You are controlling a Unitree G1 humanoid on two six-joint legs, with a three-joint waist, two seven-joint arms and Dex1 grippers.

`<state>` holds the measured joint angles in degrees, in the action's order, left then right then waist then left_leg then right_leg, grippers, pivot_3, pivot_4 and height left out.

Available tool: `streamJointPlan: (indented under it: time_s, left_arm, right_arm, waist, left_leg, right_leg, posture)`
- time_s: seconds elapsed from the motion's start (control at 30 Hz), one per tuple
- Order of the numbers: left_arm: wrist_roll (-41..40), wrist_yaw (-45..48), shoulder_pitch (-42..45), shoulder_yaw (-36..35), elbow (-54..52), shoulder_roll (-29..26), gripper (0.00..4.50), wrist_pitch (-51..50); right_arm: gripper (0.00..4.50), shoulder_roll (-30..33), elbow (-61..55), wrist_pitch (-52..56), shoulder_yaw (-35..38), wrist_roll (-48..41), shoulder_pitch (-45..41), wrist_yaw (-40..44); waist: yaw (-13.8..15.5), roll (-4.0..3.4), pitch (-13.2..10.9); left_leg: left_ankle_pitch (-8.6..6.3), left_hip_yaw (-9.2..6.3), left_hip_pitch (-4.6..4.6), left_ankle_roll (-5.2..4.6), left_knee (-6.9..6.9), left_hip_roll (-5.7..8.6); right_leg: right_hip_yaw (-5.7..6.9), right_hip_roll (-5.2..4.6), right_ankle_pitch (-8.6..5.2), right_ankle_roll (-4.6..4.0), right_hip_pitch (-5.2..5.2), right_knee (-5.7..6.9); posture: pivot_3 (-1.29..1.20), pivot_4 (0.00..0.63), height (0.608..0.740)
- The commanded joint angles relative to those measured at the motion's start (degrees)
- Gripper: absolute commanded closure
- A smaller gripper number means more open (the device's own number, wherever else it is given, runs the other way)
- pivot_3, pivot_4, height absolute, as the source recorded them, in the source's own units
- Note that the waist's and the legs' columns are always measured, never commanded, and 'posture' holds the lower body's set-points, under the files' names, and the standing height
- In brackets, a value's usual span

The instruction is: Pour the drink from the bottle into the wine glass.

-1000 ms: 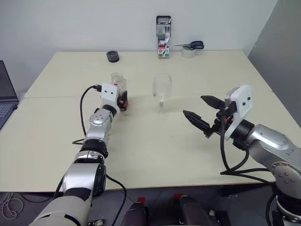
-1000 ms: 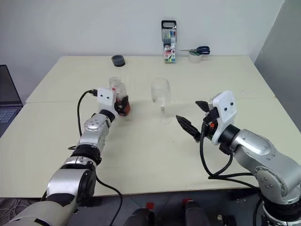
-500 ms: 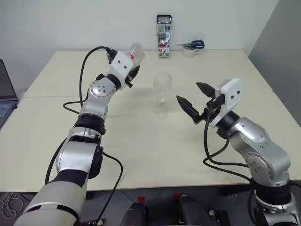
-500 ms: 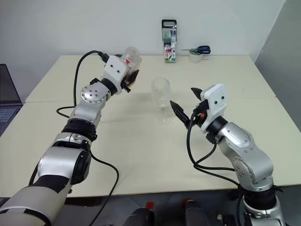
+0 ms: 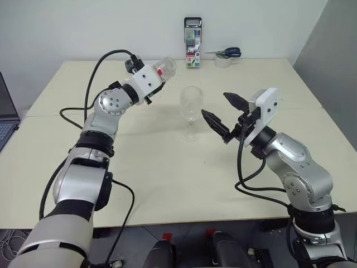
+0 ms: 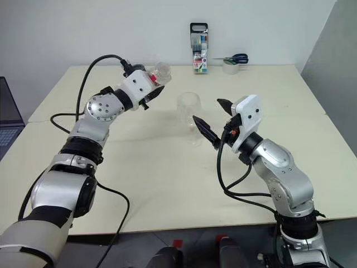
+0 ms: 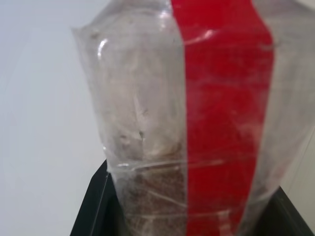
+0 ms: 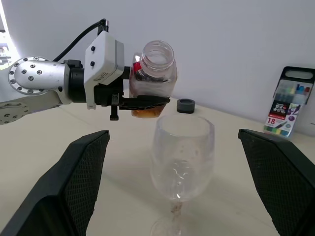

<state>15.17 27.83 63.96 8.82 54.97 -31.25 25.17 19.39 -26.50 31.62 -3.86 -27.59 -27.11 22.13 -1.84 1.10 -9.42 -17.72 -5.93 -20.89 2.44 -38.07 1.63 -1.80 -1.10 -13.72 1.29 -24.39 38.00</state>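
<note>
My left gripper [image 5: 157, 82] is shut on the bottle [image 5: 164, 68], held in the air above the table, to the left of and behind the wine glass [image 5: 191, 106]. The bottle [image 8: 150, 73] leans with its uncapped mouth toward the glass. A little amber drink [image 8: 146, 112] lies in its base, between the fingers [image 7: 93, 214]. The empty glass [image 8: 182, 155] stands upright on the table [image 5: 167, 167]. My right gripper [image 5: 214, 104] is open just to the right of the bowl, pointing at it, with nothing held. Its fingers [image 8: 74, 177] frame the glass without touching it.
A tall marker pack [image 5: 193, 43] stands at the table's far edge, with scissors on a tape roll [image 5: 225, 57] to its right. A small dark roll [image 8: 186, 105] lies behind the bottle. A laptop [image 5: 5, 114] sits at the left edge.
My left gripper has lifted the bottle off the table and rolled it so its mouth leans toward the glass. My right gripper has moved left, closer to the bowl, still open.
</note>
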Motion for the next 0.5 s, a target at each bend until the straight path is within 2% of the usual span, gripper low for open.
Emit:
streamJointPlan:
  time_s: [0.03,0.5]
  left_arm:
    - [1.3,-1.0,1.3,0.3,-3.0,-1.5,2.81,2.3]
    - [5.8,-2.8,4.5,2.3,-1.5,-2.0,2.81,4.9]
  right_arm:
    - [0.00,-0.9,-0.6,-2.1,-0.8,0.9,-1.6,1.2]
    - [0.00,-3.2,0.0,-2.2,-0.3,1.1,-3.1,2.3]
  waist:
    - [0.0,0.00,0.0]
    - [0.0,0.00,0.0]
  left_leg:
    - [0.00,0.00,-0.01,0.00,0.00,0.00]
    - [0.00,0.00,-0.02,0.00,-0.02,0.01]
  right_leg:
    - [0.00,0.00,0.00,0.00,0.00,0.00]
    - [0.00,-0.01,0.00,0.00,-0.02,0.02]
  posture:
    - [0.00,0.150,0.740]
    - [0.00,0.150,0.740]
